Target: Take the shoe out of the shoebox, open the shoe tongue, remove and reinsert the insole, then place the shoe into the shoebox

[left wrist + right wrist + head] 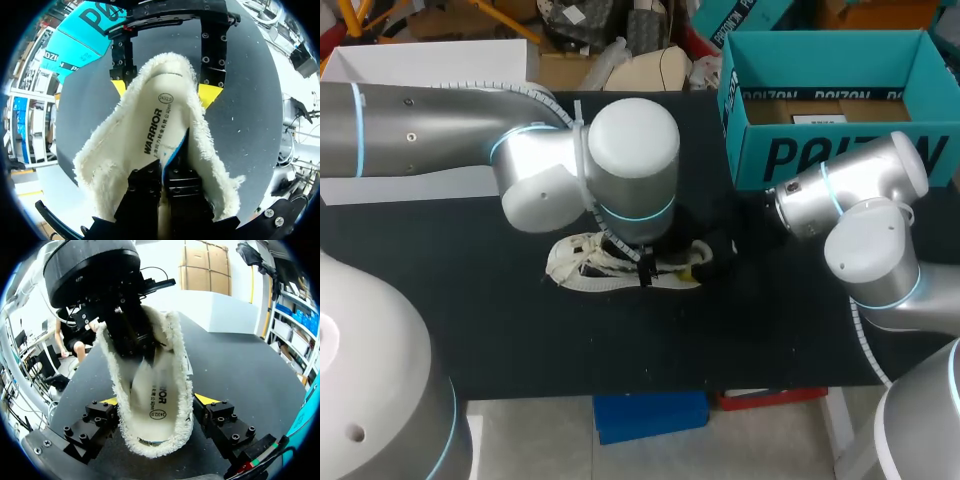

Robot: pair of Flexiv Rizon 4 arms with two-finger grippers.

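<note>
Shoe (pixel 582 270) standing upright on the black table (pixel 470 310), near the middle, outside the teal shoebox (pixel 840 155) that stands open at the far right corner; a white box (pixel 420 65) sits at the far left. Left arm (pixel 430 125) enters from the left, its wrist directly above the shoe and hiding the opening in the head view. Left gripper (pixel 167 167) reaches down into the shoe's fleece-lined opening; its black fingers stand close together, pinching an edge of the insole (pixel 155 125), whose blue underside shows just beside them; the yellow tips themselves are hidden inside the shoe. The rest of the insole lies flat in the shoe, printed side up, ringed by the fleece lining (pixel 107 160). Right arm (pixel 865 235) enters from the right, between shoebox and shoe, reaching toward the heel end. Right gripper (pixel 156 401) straddles the heel, fingers set wide, one yellow tip (pixel 204 399) against each side of the fleece rim, so that the shoe is gripped from two sides. The two grippers thus face each other along the shoe, the right at the heel, the left farther toward the toe.
</note>
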